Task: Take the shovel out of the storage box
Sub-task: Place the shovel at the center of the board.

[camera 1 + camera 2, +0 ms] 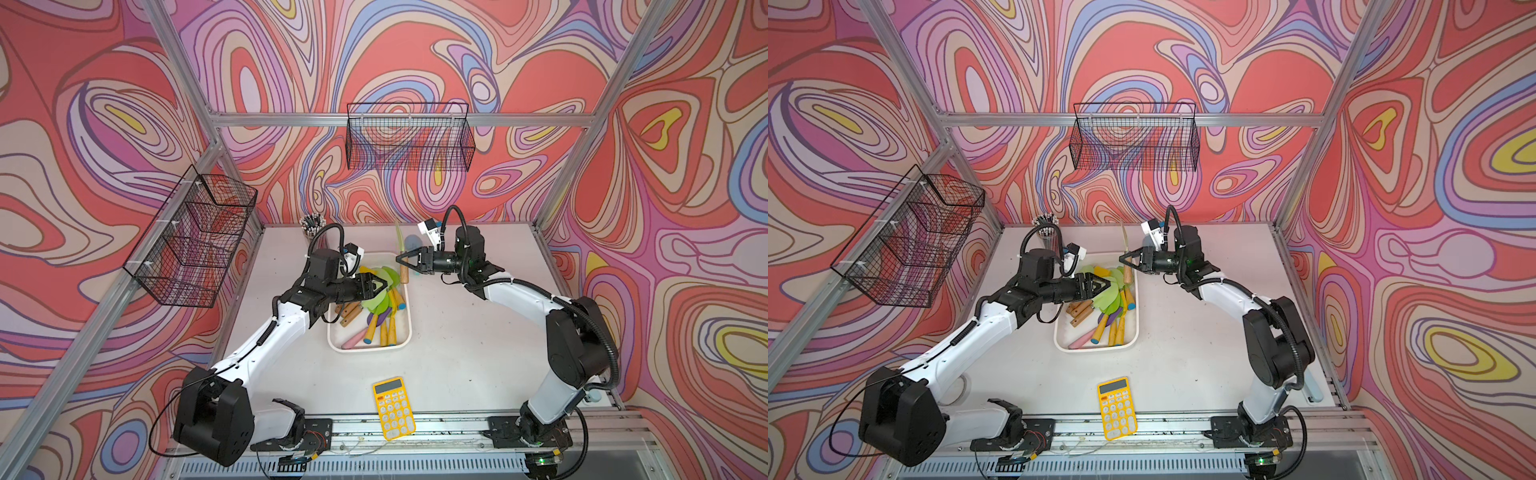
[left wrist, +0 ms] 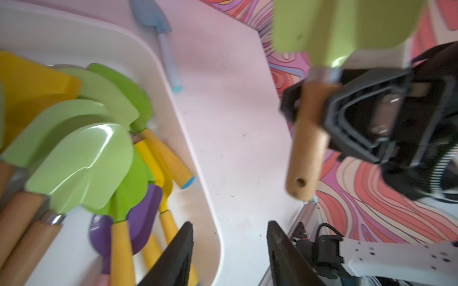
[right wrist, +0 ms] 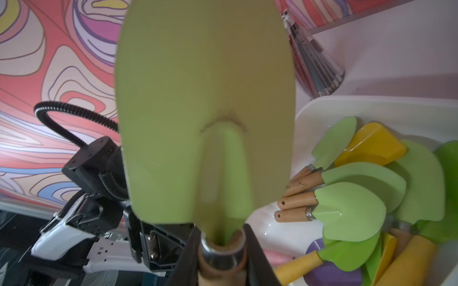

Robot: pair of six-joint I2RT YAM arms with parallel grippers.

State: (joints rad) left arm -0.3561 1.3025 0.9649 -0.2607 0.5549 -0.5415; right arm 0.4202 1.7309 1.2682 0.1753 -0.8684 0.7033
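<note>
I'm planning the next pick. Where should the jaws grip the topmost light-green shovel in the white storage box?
On its wooden handle behind the ferrule, from above, jaws across it: it lies flat and exposed, while its blade overlaps others.

At the frame's upper right, the right gripper (image 2: 309,109) has its jaws clamped on the wooden handle of a green shovel (image 2: 307,148), clear of the storage box (image 2: 213,222). The box fills the left of the frame and holds other shovels (image 2: 81,163) in green, yellow and purple. A blue shovel (image 2: 163,47) lies on the worktop (image 2: 235,123) just outside it. At the bottom edge, the left gripper (image 2: 229,237) has its jaws apart and empty.
</note>
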